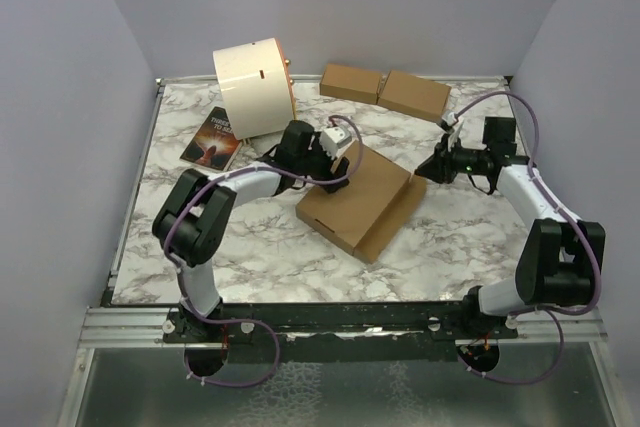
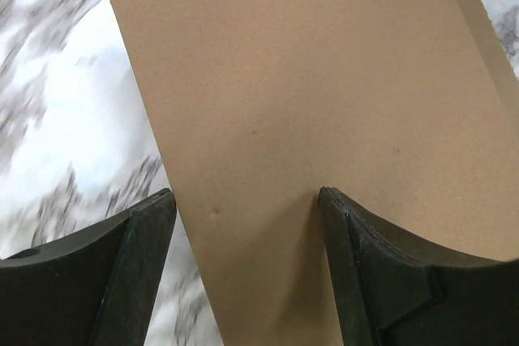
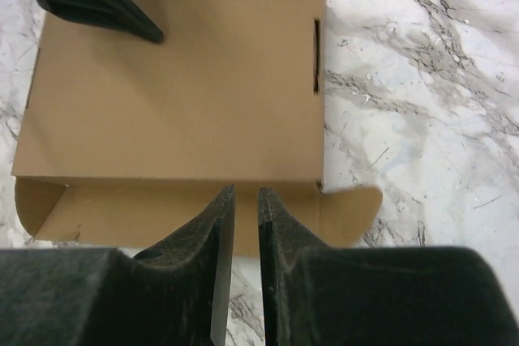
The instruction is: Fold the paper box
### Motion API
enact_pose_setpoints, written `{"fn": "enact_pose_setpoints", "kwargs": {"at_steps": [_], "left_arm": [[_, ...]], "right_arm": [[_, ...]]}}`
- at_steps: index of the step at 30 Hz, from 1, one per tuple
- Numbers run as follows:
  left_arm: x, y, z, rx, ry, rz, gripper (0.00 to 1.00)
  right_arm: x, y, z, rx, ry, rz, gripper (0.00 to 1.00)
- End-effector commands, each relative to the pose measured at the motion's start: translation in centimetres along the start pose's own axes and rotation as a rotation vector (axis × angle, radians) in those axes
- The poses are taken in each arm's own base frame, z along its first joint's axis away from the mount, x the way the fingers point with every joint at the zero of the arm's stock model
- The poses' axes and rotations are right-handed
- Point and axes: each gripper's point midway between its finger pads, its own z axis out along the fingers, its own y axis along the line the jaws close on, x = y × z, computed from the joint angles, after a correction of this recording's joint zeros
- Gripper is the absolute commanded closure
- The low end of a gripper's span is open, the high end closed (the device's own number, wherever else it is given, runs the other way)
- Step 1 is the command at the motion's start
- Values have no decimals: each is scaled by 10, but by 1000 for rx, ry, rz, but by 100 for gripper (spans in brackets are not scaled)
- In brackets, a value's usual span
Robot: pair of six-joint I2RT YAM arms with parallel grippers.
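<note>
The paper box (image 1: 360, 202) lies flat in the middle of the marble table, its lid down and a front flap (image 3: 146, 212) with rounded tabs sticking out toward the right arm. My left gripper (image 1: 335, 162) hovers over the box's far left edge, open wide. In the left wrist view its fingers (image 2: 365, 249) straddle the lid's edge, and the right one touches the cardboard (image 2: 324, 103). My right gripper (image 3: 246, 192) sits just off the flap at the box's right side (image 1: 425, 169). Its jaws are parted by a narrow gap with nothing between them.
A cream cylindrical drum (image 1: 252, 87) stands at the back left with a dark book (image 1: 212, 139) beside it. Two small closed brown boxes (image 1: 351, 82) (image 1: 415, 95) lie side by side at the back. Grey walls enclose the table on three sides.
</note>
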Motion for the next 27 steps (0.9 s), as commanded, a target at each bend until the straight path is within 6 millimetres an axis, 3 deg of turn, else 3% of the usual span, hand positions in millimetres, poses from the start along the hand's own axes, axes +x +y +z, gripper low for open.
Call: {"fn": "enact_pose_setpoints", "kwargs": {"at_steps": [1,4,7,9,10,13,15,17,19,21,22,25,27], "left_arm": [[-8,-40,30,246,25,279,26],[-15,-56,45,358,34,429,26],[-24,-63,56,400,20,550,24],[-46,-59,60,351,-44,579,23],[-66,-56,57,303,-98,570,22],[-134,-47,37,140,-299,531,20],[-163,-43,14,58,-394,443,21],[-181,-37,-12,-14,-453,313,22],[-186,-34,-43,-68,-488,163,28],[-165,-31,-66,-113,-479,18,42],[-150,-30,-75,-136,-466,-55,55],[-87,-34,-96,-188,-394,-248,85],[-42,-39,-104,-209,-333,-370,92]], "right_arm": [[-17,16,-14,-73,-73,-43,81],[-20,9,-21,-32,-87,-31,81],[-13,-12,-29,69,-84,31,81],[0,-29,-33,141,-64,81,81],[7,-36,-35,167,-54,104,81],[26,-53,-35,214,-17,147,81],[35,-59,-32,222,2,162,81],[40,-68,-30,237,13,172,81],[39,-78,-30,267,19,167,84],[38,-88,-30,292,26,155,91],[38,-92,-30,301,29,142,94],[45,-101,-24,283,63,130,99],[49,-101,-20,244,81,121,99]]}}
